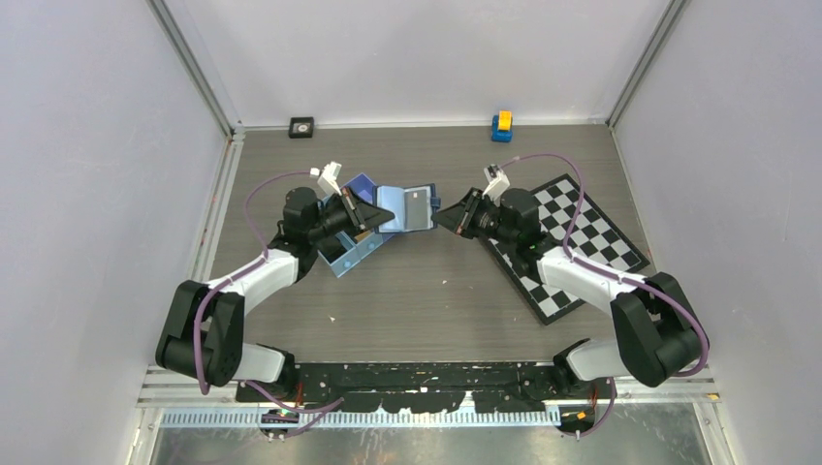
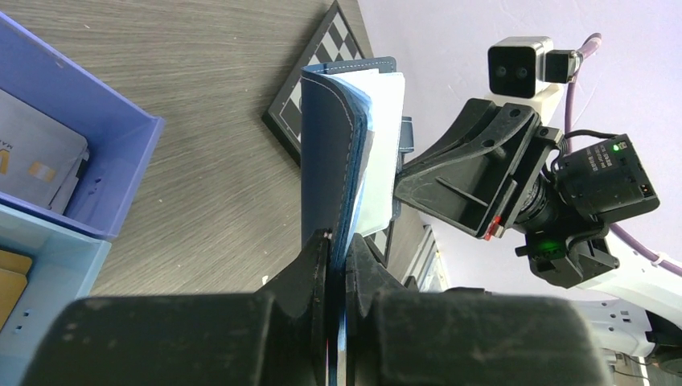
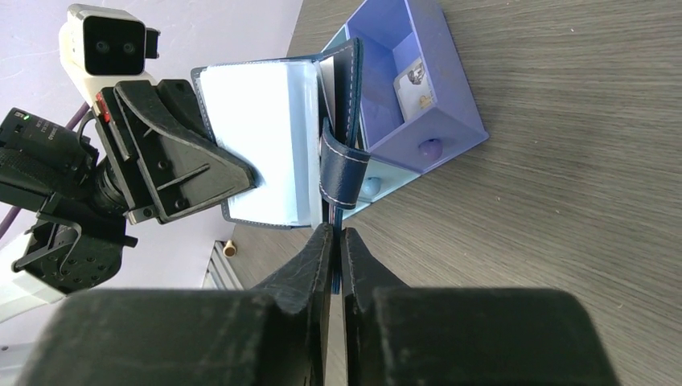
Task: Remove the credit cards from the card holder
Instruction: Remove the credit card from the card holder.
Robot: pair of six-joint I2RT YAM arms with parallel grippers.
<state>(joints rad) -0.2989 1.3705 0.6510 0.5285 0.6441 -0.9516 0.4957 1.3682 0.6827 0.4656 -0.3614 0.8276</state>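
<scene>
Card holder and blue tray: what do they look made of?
The card holder looks like matte navy leather or faux leather: pale stitching runs along its edges and strap. The tray looks like rigid matte plastic, lavender-blue, with thin moulded walls.

Mid-table, card holder [image 1: 407,207] between left claw [image 1: 380,215] and right claw [image 1: 439,218], tray [image 1: 351,256] to its left, chessboard [image 1: 582,242] to its right

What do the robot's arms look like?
Both arms are the same: the left arm and right arm have smooth white tubes joined by chunky black joints. A purple cable loops along each one. Each wrist carries a small white camera with two dark lenses, and the jaws are black, wedge-shaped plastic.
</scene>
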